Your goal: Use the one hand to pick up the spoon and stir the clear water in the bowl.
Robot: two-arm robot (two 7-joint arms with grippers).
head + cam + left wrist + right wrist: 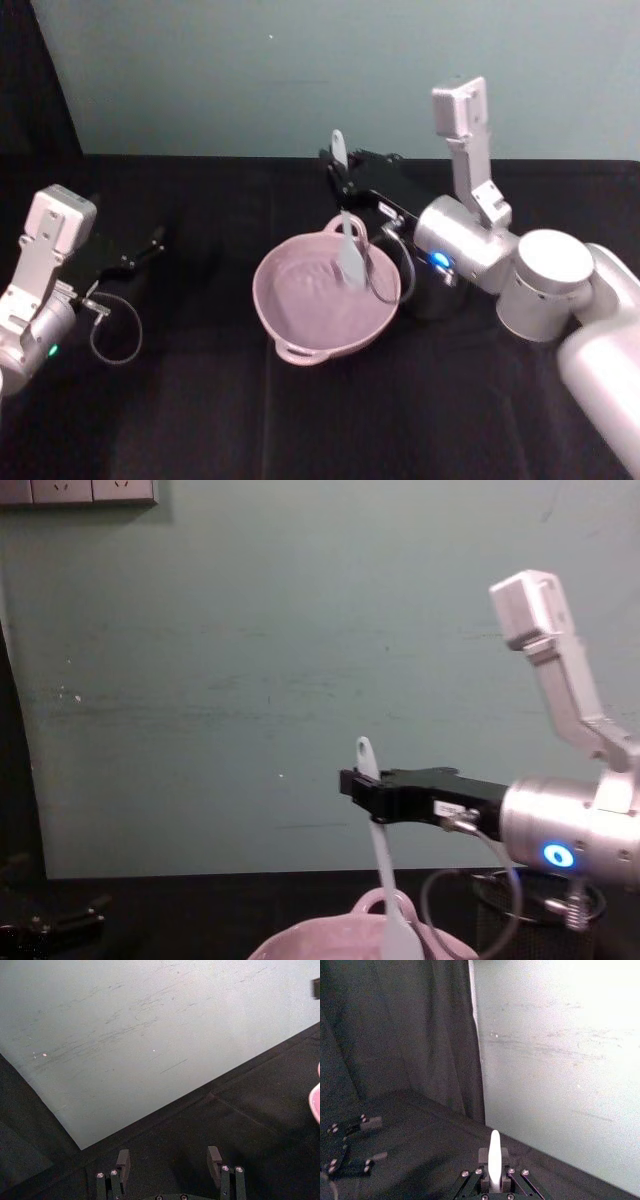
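spoon [350, 260] in bowl [266, 300], mesh cup [424, 298] right of bowl

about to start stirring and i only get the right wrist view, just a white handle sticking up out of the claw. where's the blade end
Observer: The spoon hangs nearly upright from the right claw, with its blade down inside the pink bowl, toward the far side.
Operator: anything near the bowl i could clip
Observer: A black wire-mesh cup stands close beside the bowl on its right, below your wrist.
Operator: and the left arm
Observer: The left claw is parked open at the left side of the table, well apart from the bowl.
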